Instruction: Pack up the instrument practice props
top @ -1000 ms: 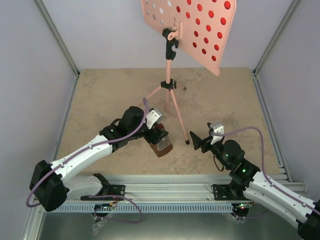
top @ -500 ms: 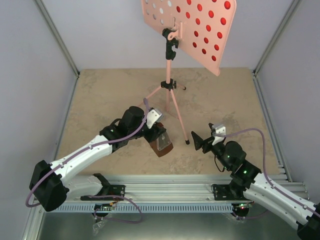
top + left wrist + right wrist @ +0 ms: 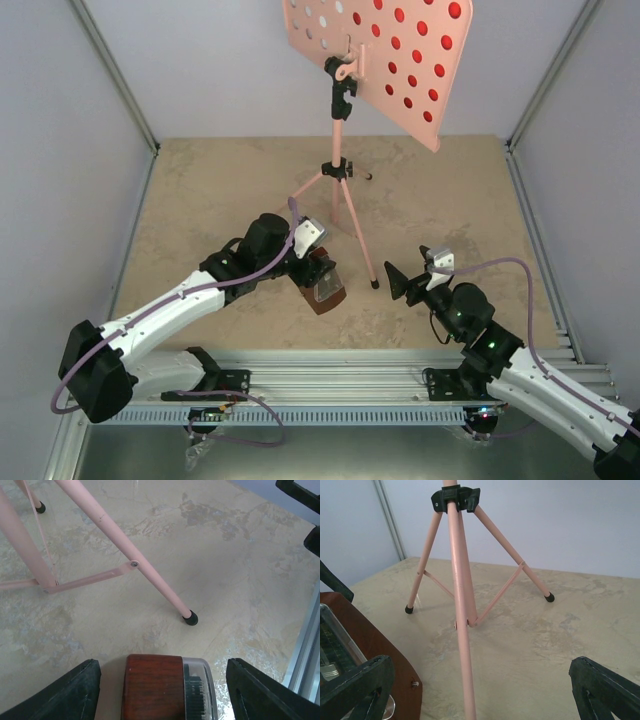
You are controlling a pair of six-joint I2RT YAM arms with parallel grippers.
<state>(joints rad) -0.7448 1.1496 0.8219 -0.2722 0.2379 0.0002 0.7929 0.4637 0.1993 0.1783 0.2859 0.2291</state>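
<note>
At lower centre of the overhead frame, the small brown metronome (image 3: 322, 284) sits on the marbled tabletop (image 3: 200, 200), just left of the near foot (image 3: 375, 285) of the pink music stand (image 3: 343, 170). The stand's tripod rises at mid-frame, and its hole-dotted desk (image 3: 385, 55) fills the upper right. Red shows through the holes on the desk's right side and a paler tone through those on its left, consistent with sheets resting on the face turned away from the camera, though the sheets themselves cannot be made out. The left end effector (image 3: 162, 670) straddles the metronome with its fingers (image 3: 75, 690) spread; the wrist view shows a gap on each side, so nothing is pinched. The right end effector (image 3: 392, 281), just right of that foot, is spread wide and empty, pointing at the stand. The step in hand looks to be the pick-up of the metronome. The next move would call for closing squarely on its wooden back and clear front cover, then lifting clear of the nearby tripod leg. No box, case or bag shows in any view, so where the props are to go cannot be told.
</note>
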